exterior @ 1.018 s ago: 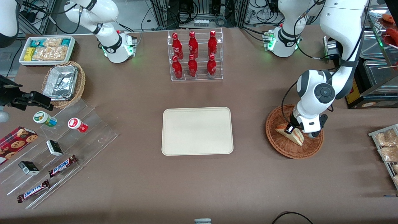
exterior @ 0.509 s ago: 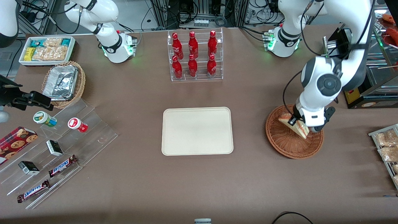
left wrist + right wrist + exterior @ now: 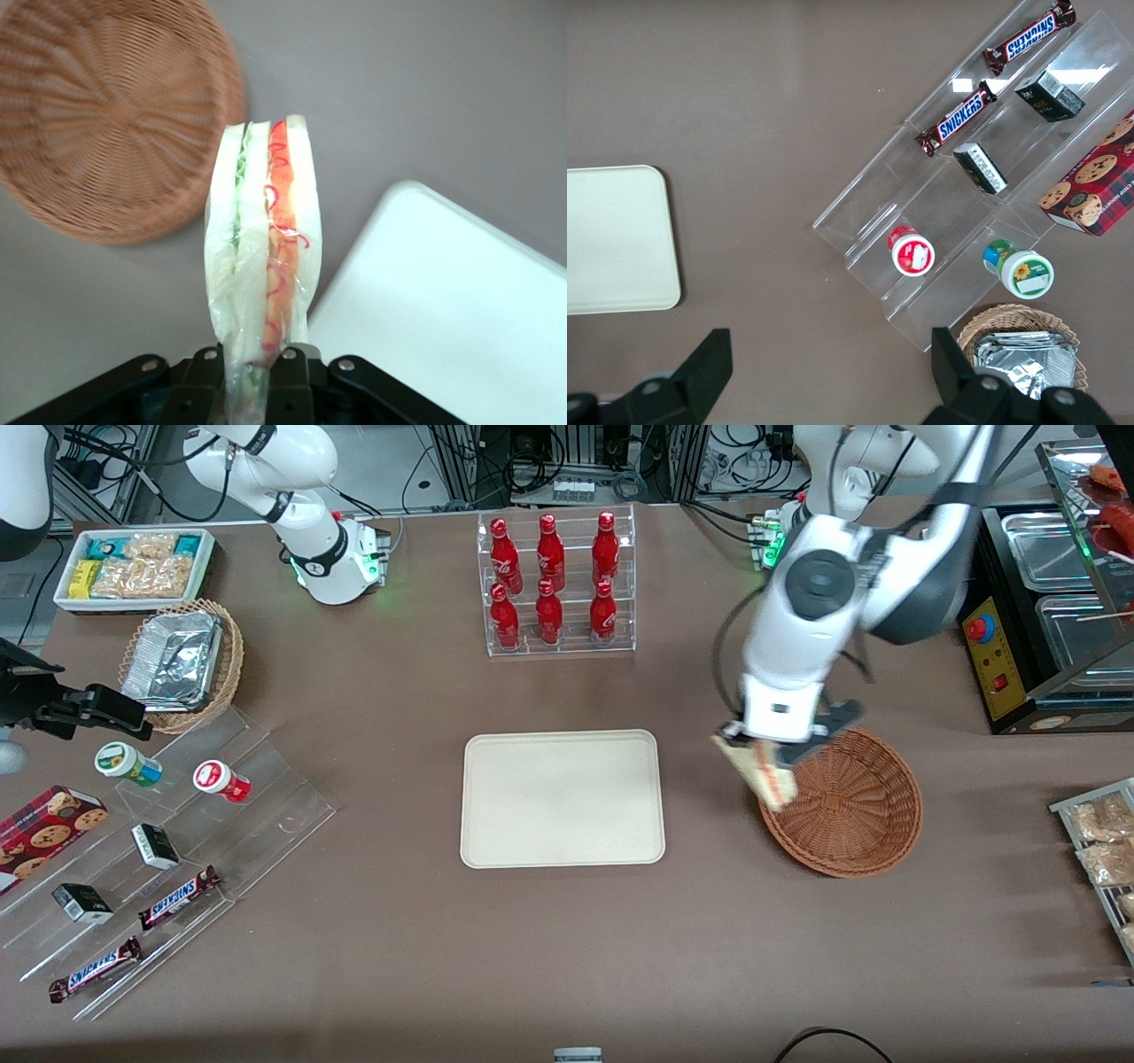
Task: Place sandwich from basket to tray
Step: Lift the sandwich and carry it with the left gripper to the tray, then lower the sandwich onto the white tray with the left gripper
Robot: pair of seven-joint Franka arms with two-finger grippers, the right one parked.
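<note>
Left arm is reaching down from above, wrist pointing at the tabletop (image 3: 354, 974), gripper (image 3: 769, 755) hanging over the basket (image 3: 850, 806) rim on the side facing the tray (image 3: 562, 798). Jaws are clamped on the sandwich (image 3: 764, 774), pinching the wedge at one end; the rest is dangling down, wrapped in clear film. Wrist view: sandwich (image 3: 264, 266) is sitting cut edge up, green layer on one side and red-orange on the other, jaws gripping its base, gripper (image 3: 253, 376) body just below it. Sandwich is off the basket floor, hanging in the air between basket (image 3: 106, 115) and tray (image 3: 461, 310), touching neither. Tray is lying flat at the tabletop's middle, nothing on it. Rack of red bottles (image 3: 555, 580) is standing farther from the front camera than the tray, well apart from the arm. Bare tabletop is lying between the gripper and the tray.
</note>
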